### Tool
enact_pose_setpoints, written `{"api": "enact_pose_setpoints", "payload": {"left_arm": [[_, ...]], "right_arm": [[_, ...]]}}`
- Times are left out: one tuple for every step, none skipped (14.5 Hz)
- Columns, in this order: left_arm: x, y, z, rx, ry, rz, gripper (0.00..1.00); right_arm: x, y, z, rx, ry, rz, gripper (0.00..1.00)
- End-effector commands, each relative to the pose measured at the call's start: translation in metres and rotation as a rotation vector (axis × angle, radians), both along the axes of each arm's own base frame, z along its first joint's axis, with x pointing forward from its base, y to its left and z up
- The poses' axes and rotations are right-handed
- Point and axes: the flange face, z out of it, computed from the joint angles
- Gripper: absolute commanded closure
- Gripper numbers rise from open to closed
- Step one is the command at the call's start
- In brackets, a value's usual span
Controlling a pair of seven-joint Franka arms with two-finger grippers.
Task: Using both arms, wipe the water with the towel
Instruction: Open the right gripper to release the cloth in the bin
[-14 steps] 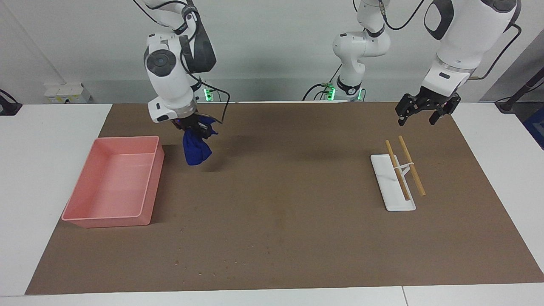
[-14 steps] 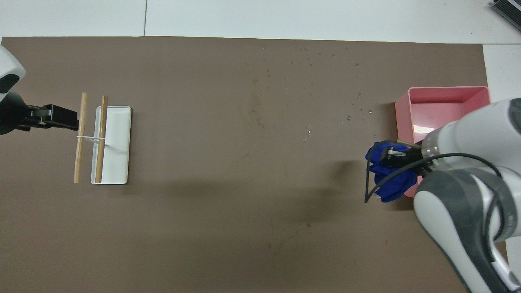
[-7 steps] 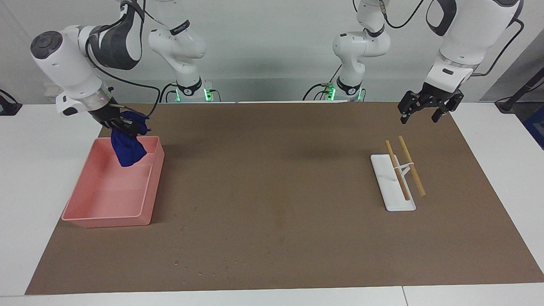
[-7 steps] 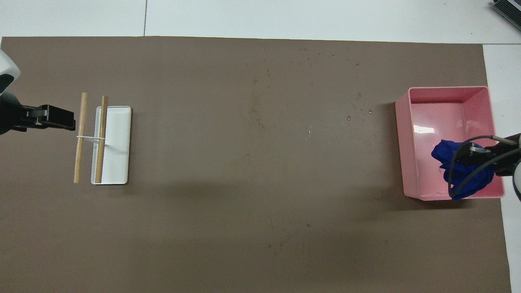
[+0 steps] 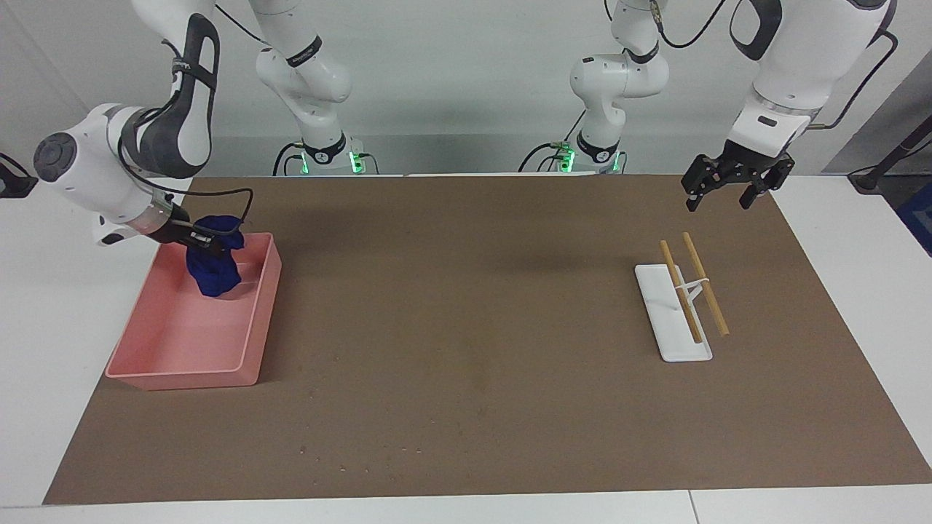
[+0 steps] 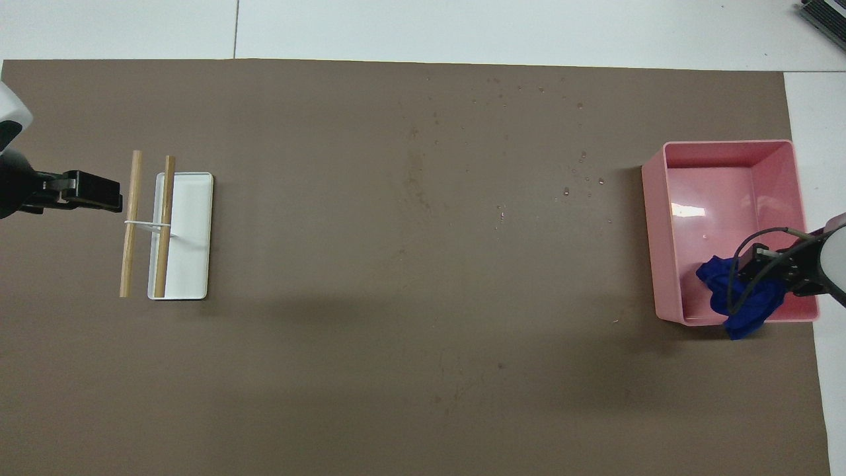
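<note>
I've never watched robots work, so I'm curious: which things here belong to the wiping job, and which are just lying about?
Part of the job:
- small royal-blue fabric towel, held by the right gripper over the pink tray
- left gripper, open, waiting over the brown mat
- water droplets on the mat
- pink rectangular plastic tray

Lying about:
- white stand carrying two wooden sticks

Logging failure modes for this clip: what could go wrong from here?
The right gripper holds the blue towel over the pink tray's robot-side rim; released now, it may drape outside. Droplets beside the tray might go unwiped. The left gripper waits open above the chopsticks.
</note>
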Motion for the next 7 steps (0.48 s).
{"api": "enact_pose_setpoints", "payload": {"left_arm": [[-0.007, 0.002, 0.003, 0.022, 0.004, -0.008, 0.0], [-0.007, 0.002, 0.003, 0.022, 0.003, -0.008, 0.0], [-0.007, 0.002, 0.003, 0.022, 0.001, -0.008, 0.0], [-0.007, 0.002, 0.003, 0.022, 0.001, -0.008, 0.0], [-0.007, 0.002, 0.003, 0.022, 0.003, -0.008, 0.0], [-0.007, 0.002, 0.003, 0.022, 0.003, -0.008, 0.0], [-0.007, 0.002, 0.003, 0.022, 0.003, -0.008, 0.0]], "right_arm": [[0.001, 0.001, 0.015, -0.025, -0.01, -0.005, 0.07], [0.002, 0.003, 0.02, -0.03, -0.018, 0.001, 0.05], [0.004, 0.008, 0.03, -0.035, -0.032, 0.011, 0.03], [0.004, 0.012, 0.044, -0.044, -0.053, 0.016, 0.03], [0.002, 0.017, 0.06, -0.055, -0.082, 0.022, 0.02], [0.001, 0.023, 0.079, -0.068, -0.115, 0.026, 0.0], [0.005, 0.046, 0.095, -0.077, -0.146, 0.062, 0.0]]}}
